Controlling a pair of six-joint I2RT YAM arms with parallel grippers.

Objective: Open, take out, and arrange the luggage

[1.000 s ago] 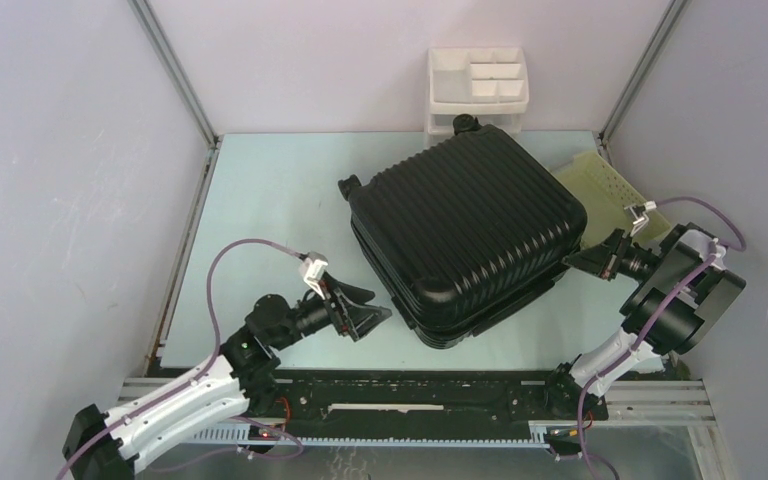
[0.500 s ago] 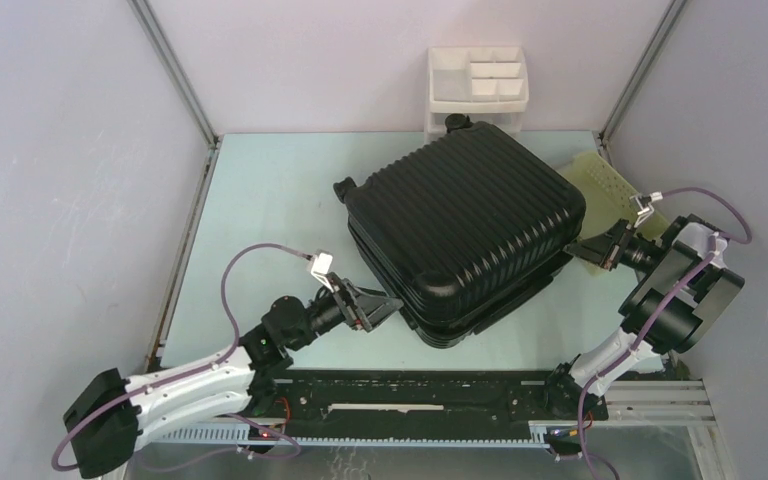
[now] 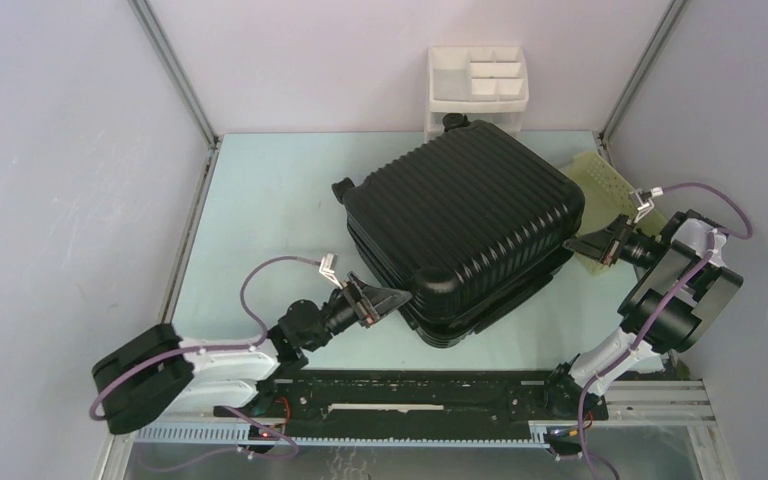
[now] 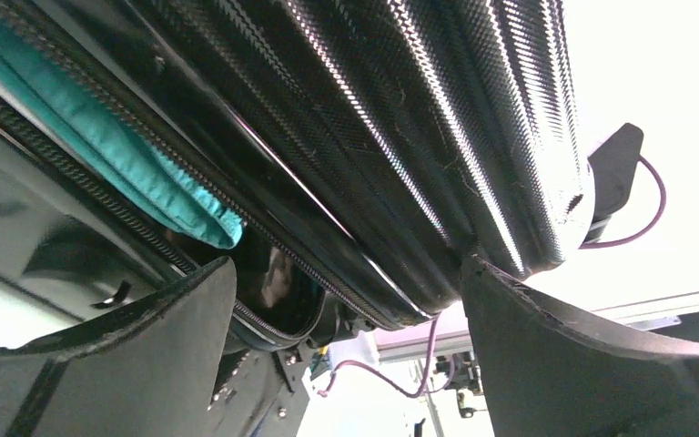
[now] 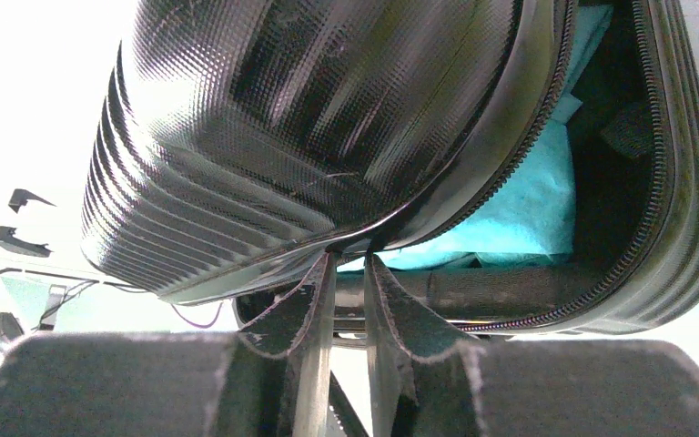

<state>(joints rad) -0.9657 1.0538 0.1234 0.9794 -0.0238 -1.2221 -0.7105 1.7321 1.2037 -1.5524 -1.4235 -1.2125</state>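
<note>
walls (image 3: 60, 150): pale lilac | tabletop (image 3: 270, 200): pale green | white drawer organizer (image 3: 477, 90): against back wall

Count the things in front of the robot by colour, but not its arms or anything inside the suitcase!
Black: 1, the luggage
White: 1, the drawer organizer
Pale yellow: 1, the perforated basket
Total: 3

Black luggage (image 3: 465, 225) on pale table (image 3: 270, 220)
</note>
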